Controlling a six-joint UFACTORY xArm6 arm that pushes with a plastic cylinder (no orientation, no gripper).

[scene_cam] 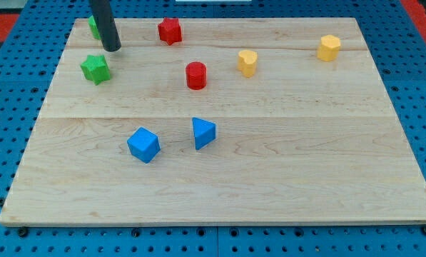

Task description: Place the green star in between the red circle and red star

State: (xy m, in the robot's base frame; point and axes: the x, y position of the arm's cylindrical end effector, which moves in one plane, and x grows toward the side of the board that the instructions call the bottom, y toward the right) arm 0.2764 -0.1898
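Star of green (pixel 95 68) lies just below-left of my tip (pixel 112 49), not touching; red star (pixel 170 31) and red circle (pixel 196 75) sit rightward, apart.

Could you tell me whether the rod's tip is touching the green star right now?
Apart. The camera view shows a strip of bare wood between my tip and the green star, which lies just below and left of it.

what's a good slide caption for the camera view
My tip sits just above the green star, left of the red star and red circle.
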